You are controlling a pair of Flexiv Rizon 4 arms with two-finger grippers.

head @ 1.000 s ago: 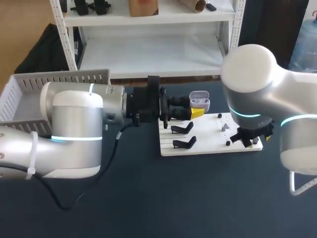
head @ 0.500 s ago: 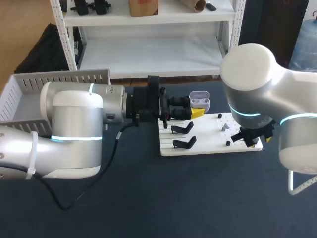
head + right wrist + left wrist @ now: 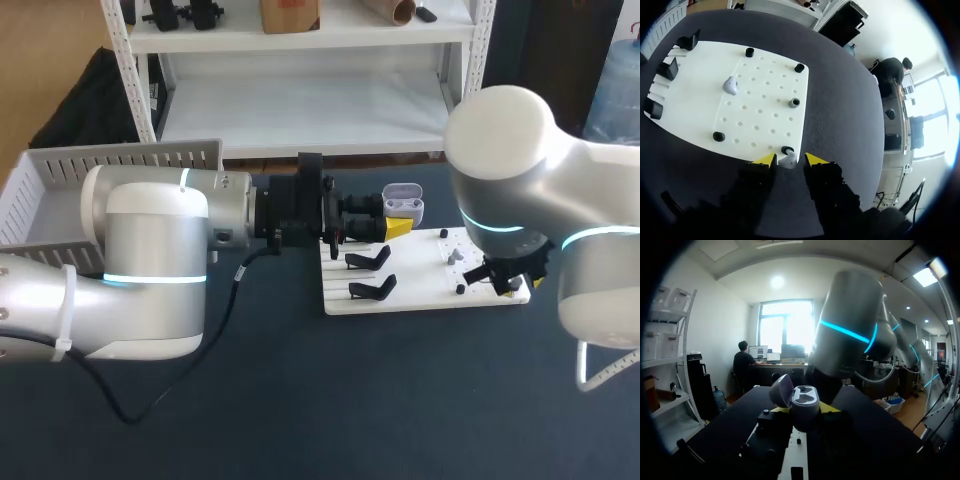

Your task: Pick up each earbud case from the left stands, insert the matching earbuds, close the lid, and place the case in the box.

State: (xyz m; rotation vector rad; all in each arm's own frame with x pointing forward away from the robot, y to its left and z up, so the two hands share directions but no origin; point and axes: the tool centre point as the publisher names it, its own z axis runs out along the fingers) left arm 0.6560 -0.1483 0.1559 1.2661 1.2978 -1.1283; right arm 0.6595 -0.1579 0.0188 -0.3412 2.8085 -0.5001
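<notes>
On the dark desk (image 3: pixel 400 400), the right hand (image 3: pixel 790 160) hangs over the near edge of a flat white plastic pegboard (image 3: pixel 700 100). Its yellow tips are spread, and a small pale grey earbud (image 3: pixel 788 161) lies between them beside a short black peg (image 3: pixel 787 149). Whether the tips touch it I cannot tell. A second pale earbud (image 3: pixel 730 85) lies further in on the board, among more black pegs. At the board's left side stand three black angled stands (image 3: pixel 368 261). Just past them, the left hand (image 3: pixel 807 411) pinches a pale rounded earbud case (image 3: pixel 803 399) between its fingers. The lid (image 3: pixel 781 390) is tipped open. Far off at the desk's left rear sits a grey slatted plastic box (image 3: pixel 60 190).
</notes>
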